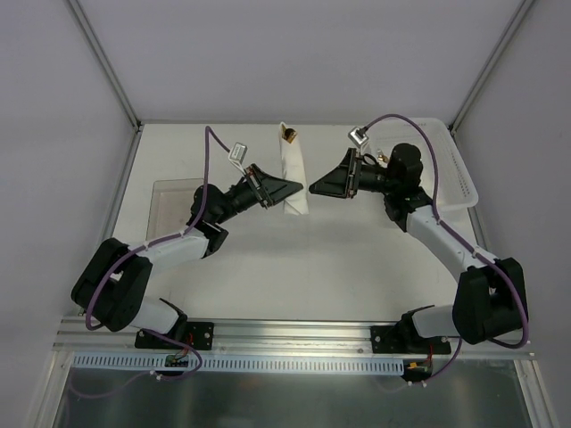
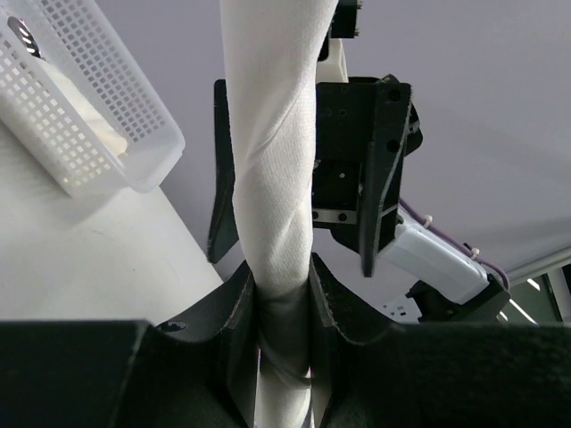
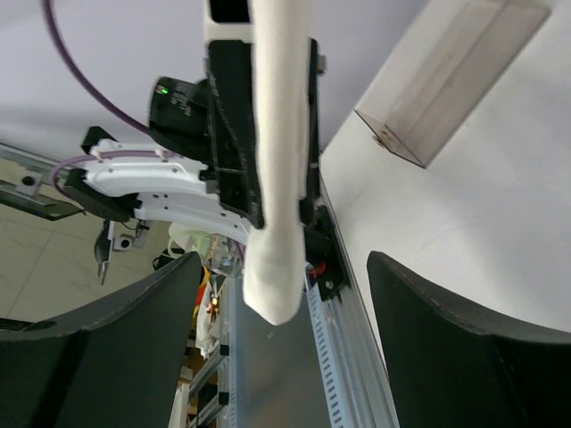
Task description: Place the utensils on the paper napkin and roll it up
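The paper napkin (image 1: 292, 169) is a white rolled tube held up in the air over the table's middle back. A copper-gold utensil head (image 1: 288, 135) pokes out of its far end; the rest of the utensils are hidden inside. My left gripper (image 1: 296, 189) is shut on the roll near its near end, and the napkin (image 2: 272, 134) runs up from between the fingers (image 2: 234, 308). My right gripper (image 1: 312, 188) faces it from the right, open. Its fingers (image 3: 428, 330) stand wide on either side of the roll's end (image 3: 272, 294) without touching it.
A white mesh basket (image 1: 457, 174) stands at the back right, also seen as the basket (image 2: 85, 107) in the left wrist view. A clear plastic box (image 1: 169, 205) sits at the left behind my left arm. The metal rail (image 1: 294, 334) runs along the near edge.
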Controlling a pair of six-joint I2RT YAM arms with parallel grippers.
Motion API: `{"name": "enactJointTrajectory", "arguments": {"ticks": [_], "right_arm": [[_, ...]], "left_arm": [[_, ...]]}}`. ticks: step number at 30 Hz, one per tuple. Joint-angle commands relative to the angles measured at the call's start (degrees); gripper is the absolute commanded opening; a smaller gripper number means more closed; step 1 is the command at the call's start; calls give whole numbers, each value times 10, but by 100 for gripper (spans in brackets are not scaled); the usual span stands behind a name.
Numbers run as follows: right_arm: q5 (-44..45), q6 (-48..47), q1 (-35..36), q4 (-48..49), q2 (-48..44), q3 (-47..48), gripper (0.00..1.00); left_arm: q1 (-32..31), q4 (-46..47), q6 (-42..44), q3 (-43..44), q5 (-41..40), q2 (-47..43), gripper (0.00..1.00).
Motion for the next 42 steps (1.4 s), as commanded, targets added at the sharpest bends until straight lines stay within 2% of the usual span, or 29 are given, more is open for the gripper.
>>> {"name": "enactJointTrajectory", "arguments": {"ticks": [1, 5, 11, 19, 25, 29, 32, 42], "right_arm": [[-24, 99, 2, 162, 3, 16, 79], [-22, 121, 13, 179, 9, 37, 81], [3, 78, 20, 110, 26, 59, 82], [5, 108, 34, 136, 40, 76, 81], [1, 113, 53, 141, 37, 63, 75], [0, 111, 57, 142, 29, 50, 63], [4, 113, 56, 141, 27, 48, 58], [14, 175, 55, 167, 61, 79, 63]], "left_arm": [[-7, 94, -15, 15, -26, -25, 0], [-12, 90, -16, 16, -37, -40, 0], [-21, 81, -12, 34, -20, -46, 0], [-36, 62, 8, 19, -17, -63, 0], [-37, 58, 14, 16, -25, -70, 0], [-37, 49, 22, 19, -28, -73, 0], [-37, 50, 22, 27, -21, -66, 0], [-44, 50, 24, 19, -16, -66, 0]]}}
